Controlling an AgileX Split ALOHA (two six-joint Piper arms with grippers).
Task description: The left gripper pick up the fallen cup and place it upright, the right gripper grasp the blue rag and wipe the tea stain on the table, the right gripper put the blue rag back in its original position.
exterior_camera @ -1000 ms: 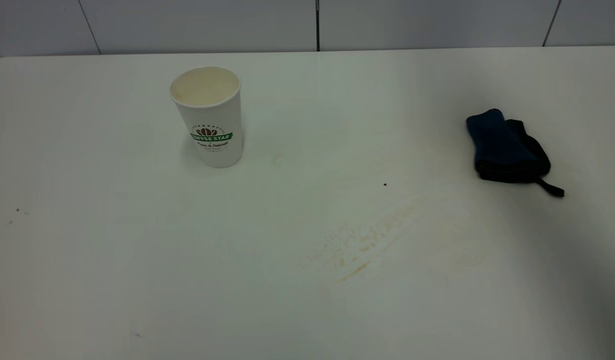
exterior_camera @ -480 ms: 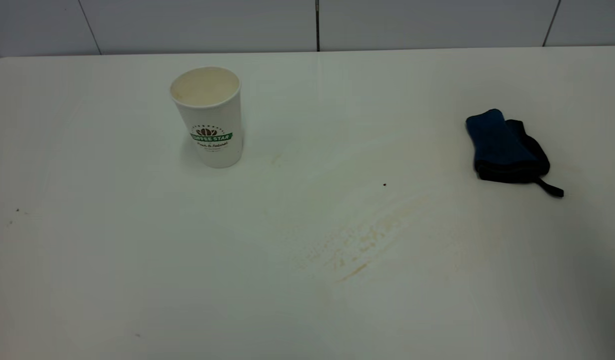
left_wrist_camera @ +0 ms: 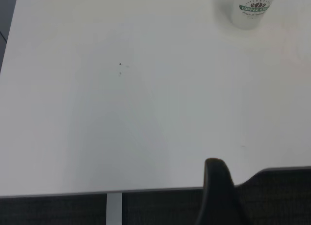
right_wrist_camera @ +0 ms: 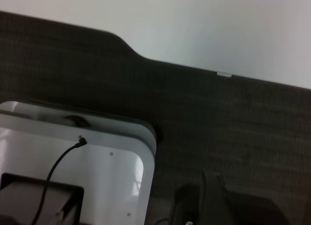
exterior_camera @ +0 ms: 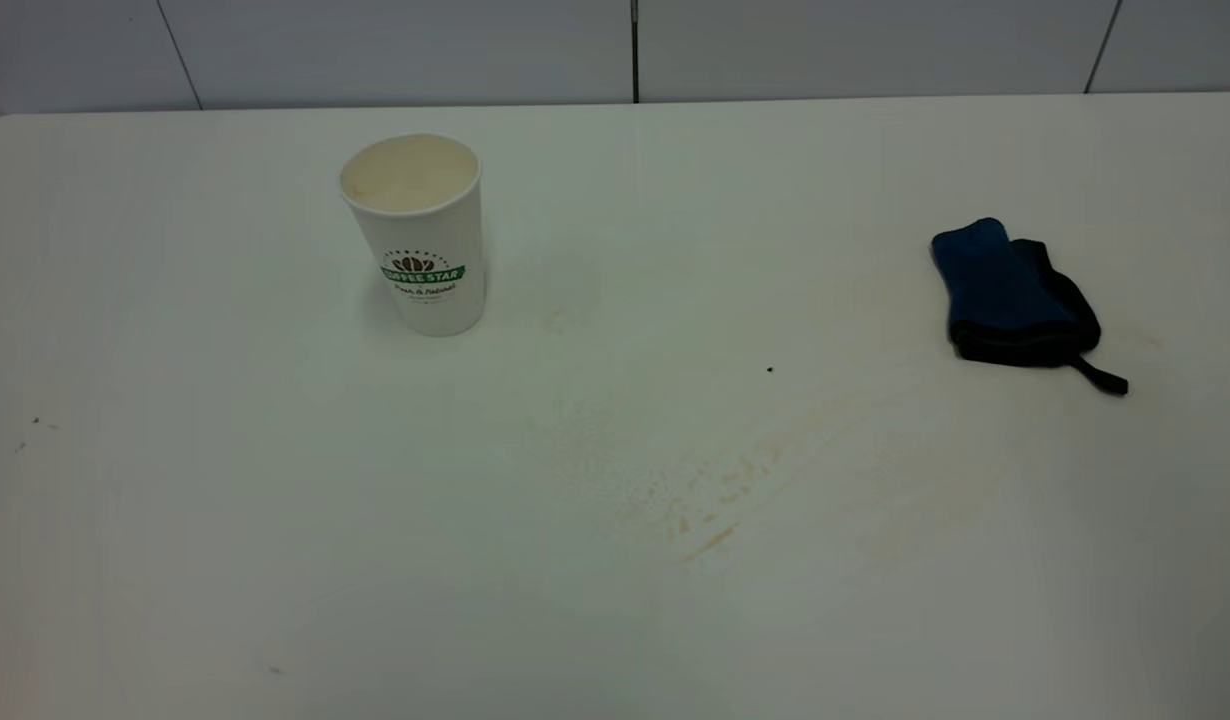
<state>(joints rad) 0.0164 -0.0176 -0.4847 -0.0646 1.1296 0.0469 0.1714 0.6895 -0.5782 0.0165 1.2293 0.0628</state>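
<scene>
The cup [exterior_camera: 420,235] stands upright at the table's back left, white with a green banner logo and an empty cream inside; the left wrist view shows its lower part [left_wrist_camera: 252,8] far off. The blue rag [exterior_camera: 1015,295] lies folded at the right, its black loop strap trailing toward the front. The tea stain [exterior_camera: 720,495] is a band of faint tan streaks in the front middle. Neither gripper appears in the exterior view. The left gripper [left_wrist_camera: 217,191] hangs beyond the table's near edge. The right gripper [right_wrist_camera: 211,198] is off the table over a dark surface.
A tiny dark speck [exterior_camera: 770,369] lies between cup and rag, with more specks [exterior_camera: 35,420] at the far left. The white table [exterior_camera: 175,550] meets a tiled wall behind. In the right wrist view a white box [right_wrist_camera: 97,171] with a black cable sits beside the table.
The dark shadow over the table's right side has drawn off and that area has brightened. Cup and rag have not moved.
</scene>
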